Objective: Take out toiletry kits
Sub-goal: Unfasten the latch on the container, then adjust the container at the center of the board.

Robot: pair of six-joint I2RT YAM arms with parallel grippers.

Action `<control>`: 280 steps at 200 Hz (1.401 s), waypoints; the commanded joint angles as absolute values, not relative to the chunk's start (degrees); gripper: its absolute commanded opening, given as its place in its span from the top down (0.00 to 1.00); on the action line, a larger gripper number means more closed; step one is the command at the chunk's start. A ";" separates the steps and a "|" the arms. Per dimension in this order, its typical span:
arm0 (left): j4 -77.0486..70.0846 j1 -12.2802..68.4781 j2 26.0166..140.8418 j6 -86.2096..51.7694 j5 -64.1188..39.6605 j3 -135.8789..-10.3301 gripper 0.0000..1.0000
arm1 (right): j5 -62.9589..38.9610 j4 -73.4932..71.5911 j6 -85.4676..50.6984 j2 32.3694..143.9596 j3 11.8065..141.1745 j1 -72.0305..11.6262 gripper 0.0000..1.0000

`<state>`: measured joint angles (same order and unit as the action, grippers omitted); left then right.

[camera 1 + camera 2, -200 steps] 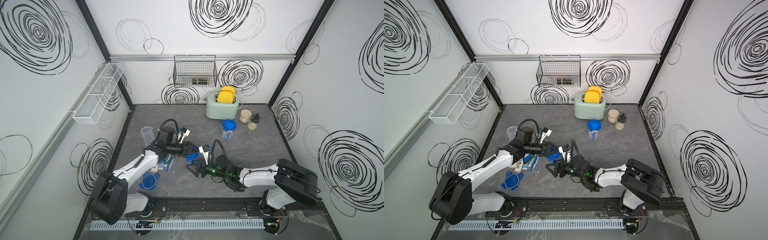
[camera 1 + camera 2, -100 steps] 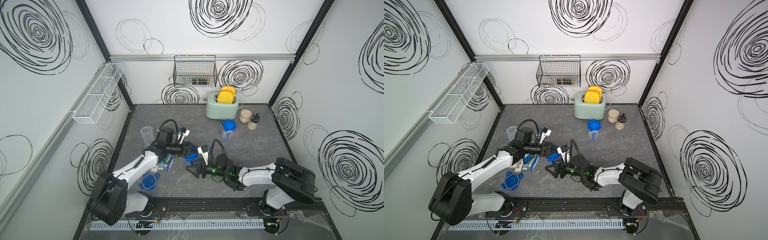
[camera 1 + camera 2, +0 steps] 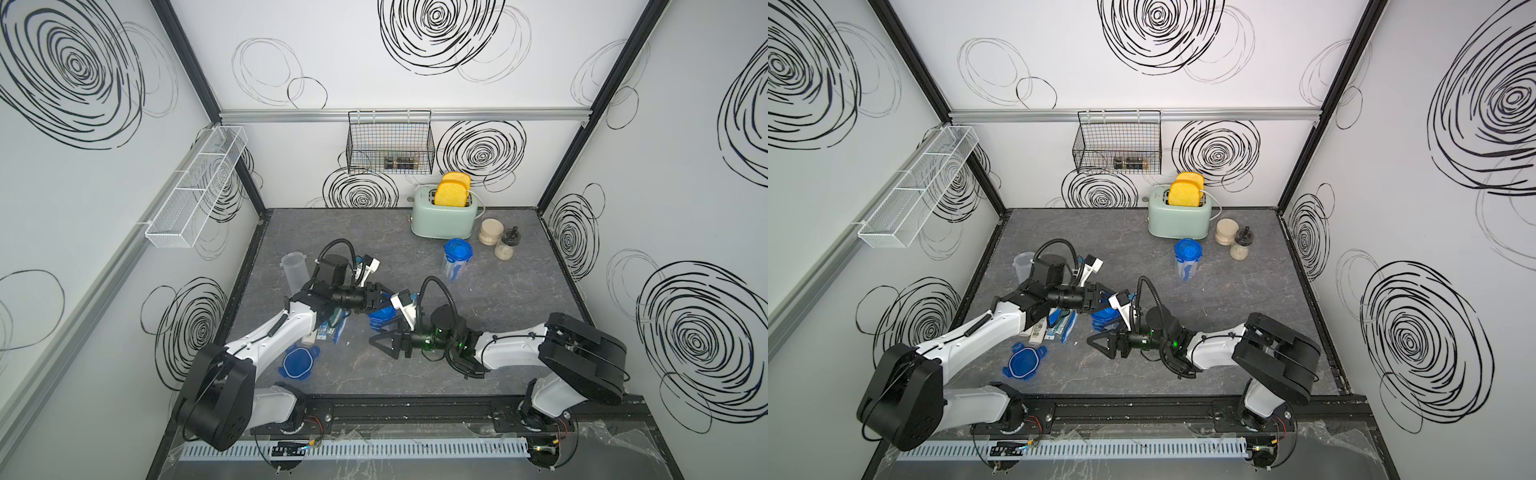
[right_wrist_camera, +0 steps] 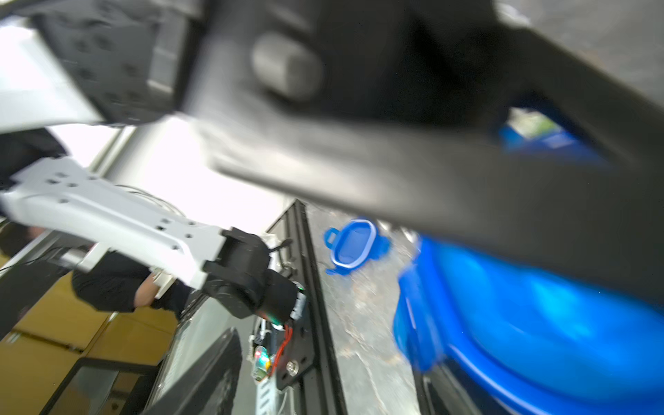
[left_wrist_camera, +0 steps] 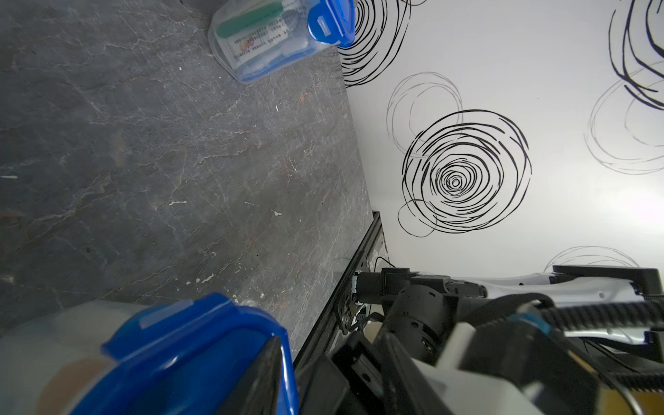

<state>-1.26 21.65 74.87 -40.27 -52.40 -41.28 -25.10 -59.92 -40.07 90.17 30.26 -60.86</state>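
One toiletry kit (image 3: 336,328) lies loose on the grey marbled tabletop (image 3: 498,332), at about eight o'clock from its middle. It is a small heap of blue toothbrushes, a white tube and wrapped bits, partly under the left forearm. A second kit (image 5: 262,39) sits inside the upright clear plastic container with a blue clip lid (image 3: 456,266), which stands alone at one o'clock. Green and blue pieces show through its wall in the left wrist view.

Just beyond the loose heap, on its three o'clock side, the left gripper (image 3: 380,299) looks clenched on another clear lidded container (image 3: 382,319). A black finger (image 5: 269,373) presses against that container's blue lid. Something tan shows through its side, too blurred to name.

The right gripper (image 3: 380,344) reaches in from three o'clock and sits just at the six o'clock side of that container. Its wrist view is smeared, with the blue lid close beside a finger, and I cannot tell whether its jaws are parted or pinching.

A loose blue lid (image 3: 297,361) lies flat at seven o'clock, and an empty clear tub without a lid (image 3: 294,274) stands at ten o'clock. Further back, between twelve and one, a mint-green toaster (image 3: 442,220) holds two yellow slices (image 3: 451,193). Two small beige-filled jars (image 3: 490,232) stand on its three o'clock side.
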 commanded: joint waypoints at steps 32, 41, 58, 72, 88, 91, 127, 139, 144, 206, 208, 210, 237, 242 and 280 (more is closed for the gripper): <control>5.21 21.91 76.77 -39.55 -47.61 -38.12 0.51 | -28.10 -64.67 -37.11 88.91 32.26 -60.80 0.25; 5.32 21.92 76.57 -39.46 -47.64 -38.37 0.51 | -28.41 -63.36 -36.43 88.48 32.04 -60.81 0.25; 6.03 21.96 76.02 -38.89 -47.79 -39.54 0.51 | -28.30 -60.66 -34.52 86.89 30.98 -60.73 0.25; 7.51 21.94 74.82 -38.42 -48.11 -41.58 0.50 | -28.30 -55.69 -32.26 84.89 30.12 -60.48 0.23; 9.84 21.94 72.66 -37.77 -48.70 -44.93 0.50 | -28.68 -51.65 -30.06 82.46 28.96 -59.50 0.23; 10.35 21.95 72.12 -37.60 -48.67 -45.52 0.50 | -28.92 -51.05 -29.83 82.00 28.70 -59.17 0.23; 17.97 21.27 65.02 -34.54 -46.06 -51.26 0.42 | -31.11 -43.45 -27.38 75.63 27.17 -54.52 0.22; 21.51 20.24 62.28 -32.91 -43.73 -51.88 0.42 | -30.52 -39.66 -25.98 73.30 27.37 -53.13 0.22; 23.16 19.69 61.20 -31.93 -42.90 -52.06 0.41 | -30.50 -38.29 -25.21 72.44 27.50 -52.47 0.22; 34.01 11.30 56.08 -26.26 -38.71 -46.54 0.38 | -24.73 -21.88 -24.95 71.39 34.59 -44.74 0.22; 33.95 11.33 56.21 -26.27 -38.57 -46.33 0.38 | -24.81 -21.71 -24.96 71.62 34.84 -44.74 0.22; 33.82 11.27 56.31 -26.34 -38.51 -46.19 0.38 | -24.92 -21.60 -24.96 71.87 35.05 -44.74 0.22; 29.67 11.63 56.94 -28.41 -39.97 -42.87 0.38 | -29.22 -22.57 -25.67 76.21 36.76 -44.80 0.23; 29.00 11.76 57.32 -28.72 -40.38 -42.58 0.38 | -29.97 -23.03 -26.10 76.98 36.97 -44.82 0.23; 26.29 14.08 60.60 -29.53 -39.99 -42.36 0.41 | -32.51 -24.79 -27.27 79.62 38.05 -47.88 0.25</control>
